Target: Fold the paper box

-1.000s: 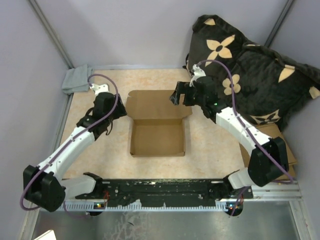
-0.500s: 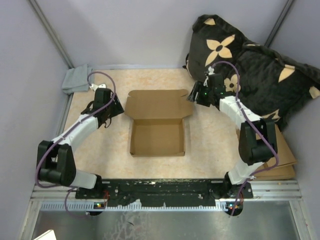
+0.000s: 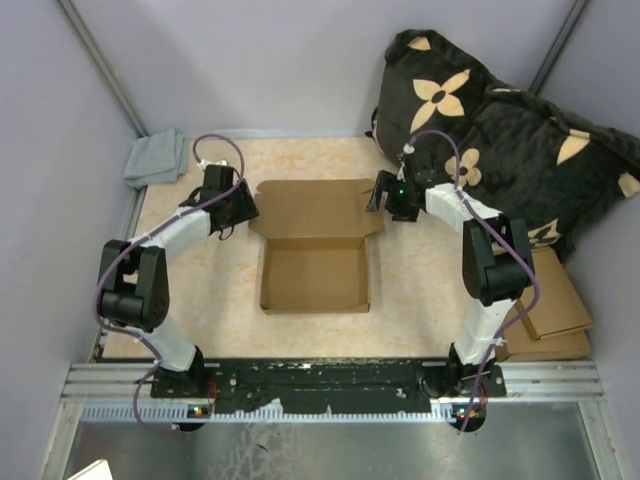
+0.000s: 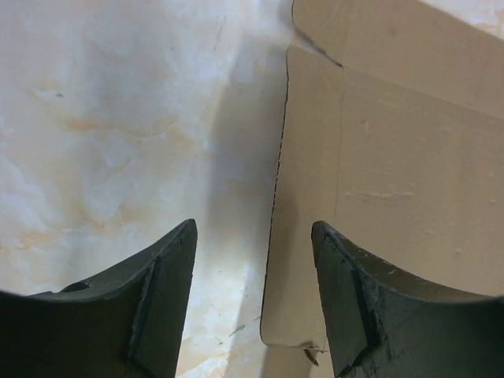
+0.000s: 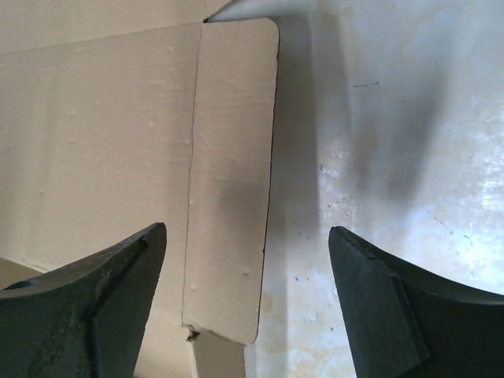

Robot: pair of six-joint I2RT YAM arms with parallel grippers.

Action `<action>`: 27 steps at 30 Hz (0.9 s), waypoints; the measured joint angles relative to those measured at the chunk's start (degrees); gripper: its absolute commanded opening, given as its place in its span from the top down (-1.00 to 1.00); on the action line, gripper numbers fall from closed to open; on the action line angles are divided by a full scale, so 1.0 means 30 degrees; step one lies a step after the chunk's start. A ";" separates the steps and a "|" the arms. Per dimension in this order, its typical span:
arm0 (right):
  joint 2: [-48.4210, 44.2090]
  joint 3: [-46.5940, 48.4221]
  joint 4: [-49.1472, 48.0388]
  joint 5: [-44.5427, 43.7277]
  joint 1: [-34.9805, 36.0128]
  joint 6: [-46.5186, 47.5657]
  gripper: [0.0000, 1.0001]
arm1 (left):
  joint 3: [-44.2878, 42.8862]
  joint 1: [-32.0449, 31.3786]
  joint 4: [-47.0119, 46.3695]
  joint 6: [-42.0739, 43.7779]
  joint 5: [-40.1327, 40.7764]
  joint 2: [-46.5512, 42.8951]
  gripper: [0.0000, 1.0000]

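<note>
Lying open: paper box (image 3: pixel 315 275), walls raised, lid flat; left gripper (image 4: pixel 252 228), right gripper (image 5: pixel 246 230) spread over its flaps; finger bases cropped.

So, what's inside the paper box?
The paper box shows only its bare brown floor, nothing in it. The table under it is covered, so unseen.

top external: high and behind, looking down on the whole table (image 3: pixel 420 290). wrist cams: close, facing down. left shares the paper box (image 3: pixel 315 235) lid's left edge with it, right the right edge.
</note>
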State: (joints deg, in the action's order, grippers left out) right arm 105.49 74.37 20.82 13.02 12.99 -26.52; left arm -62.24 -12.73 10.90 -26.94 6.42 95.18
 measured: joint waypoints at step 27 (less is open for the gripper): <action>0.1297 0.3147 0.1457 0.1275 0.1865 0.1858 0.35 | -0.2113 -0.0007 -0.0124 0.0423 -0.4561 0.2878 0.03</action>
State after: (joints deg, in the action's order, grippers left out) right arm 109.38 83.81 25.19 16.84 18.59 -20.95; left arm -68.58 -12.75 10.52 -25.67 -7.27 103.81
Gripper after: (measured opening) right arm 0.339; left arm 0.508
